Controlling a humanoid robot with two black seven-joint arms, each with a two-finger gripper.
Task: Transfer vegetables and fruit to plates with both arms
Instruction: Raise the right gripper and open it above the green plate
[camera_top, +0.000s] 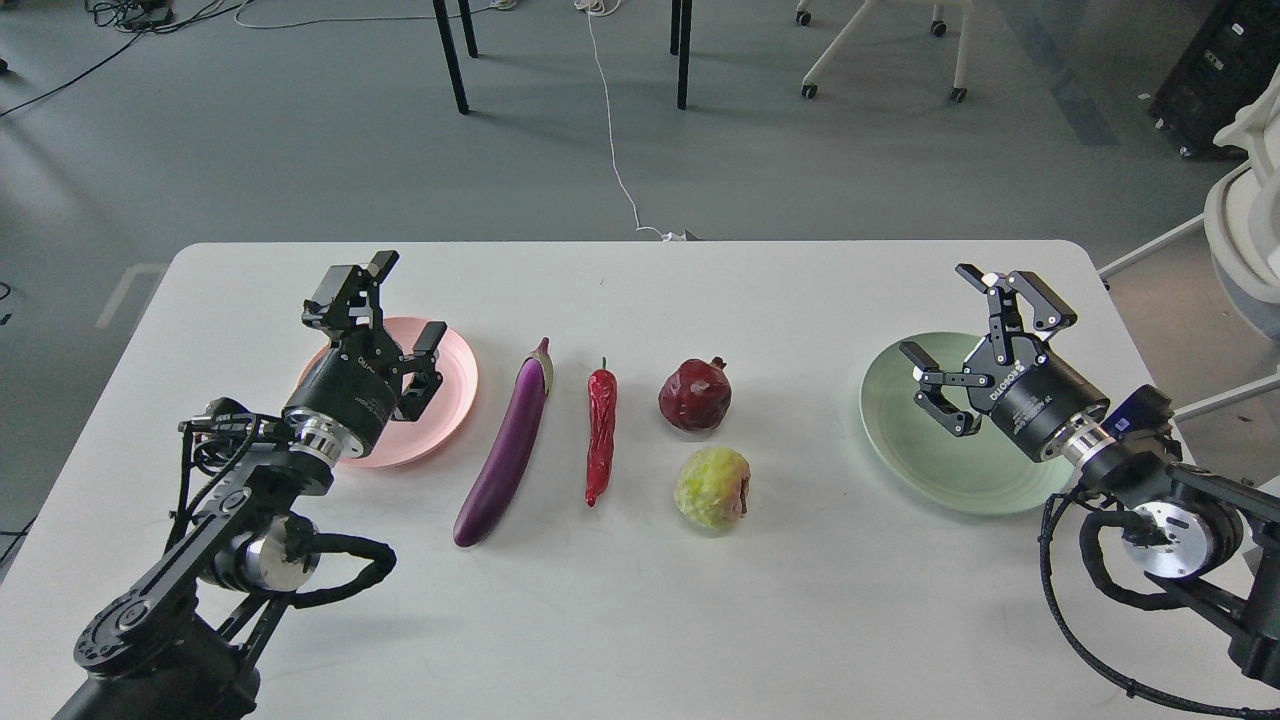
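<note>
A long purple eggplant (507, 447) and a wrinkled red chili pepper (601, 432) lie side by side on the white table (640, 620). To their right sit a dark red pomegranate-like fruit (695, 395) and, nearer me, a bumpy yellow-green fruit (712, 487). The pink plate (455, 385) is at the left and holds nothing; my left gripper (405, 300) hangs open over it. The pale green plate (925, 460) at the right is bare too, with my right gripper (945, 315) open above it.
The table's far edge runs just behind both grippers. Beyond it are grey floor, black table legs (452, 55), a white cable (612, 130) and a wheeled chair (880, 50). A white chair (1240, 220) stands off the right edge.
</note>
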